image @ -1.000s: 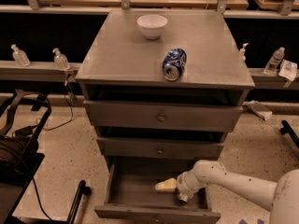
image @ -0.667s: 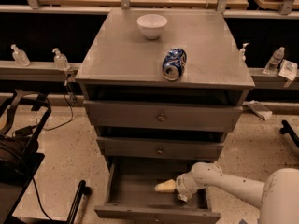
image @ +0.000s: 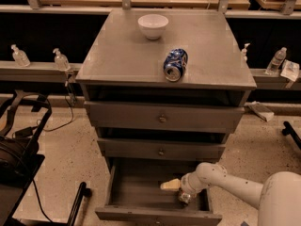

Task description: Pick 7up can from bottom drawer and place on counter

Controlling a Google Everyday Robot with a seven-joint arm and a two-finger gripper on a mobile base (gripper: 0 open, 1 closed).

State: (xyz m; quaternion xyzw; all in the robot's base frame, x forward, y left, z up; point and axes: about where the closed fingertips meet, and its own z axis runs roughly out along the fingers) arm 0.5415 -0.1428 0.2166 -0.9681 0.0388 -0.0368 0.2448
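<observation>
As I scan from the left edge: black tubular metal frame (image: 29, 121) stands on the speckled floor (image: 70, 164). Behind it, two small clear plastic pump bottles (image: 19, 55) sit upright on a grey ledge, well apart from the cabinet's contents. Centre is the grey cabinet. Its broad flat grey counter (image: 122, 55) carries a round white bowl (image: 153, 25) near the back edge, and a blue-and-white soda can (image: 175, 65) lies on its side near the front edge, right of middle. The bowl and this can are apart. Below the counter are two shallower grey drawers, each with a round knob (image: 162, 118), both pushed in. The deep grey bottom drawer (image: 136, 186) is pulled out, and the left part of its floor is bare. My gripper (image: 170, 185) is down inside that drawer, right of centre, with its pale tip pointing left just above the floor. I can't tell if the gripper is apart or closed, or if it has anything clamped. The small pale silvery-green 7up can (image: 184, 197) is in the drawer toward the right front, just under the gripper's wrist end and touching or nearly touching it; I can't say which. The can isn't on the counter. The white arm (image: 230, 185) comes in from the lower right over the drawer's right wall. Further right, a clear plastic bottle (image: 276, 60) and a flat white packet (image: 290, 70) sit on the ledge, and another pale flat packet (image: 260, 110) lies on the floor by the wall.
</observation>
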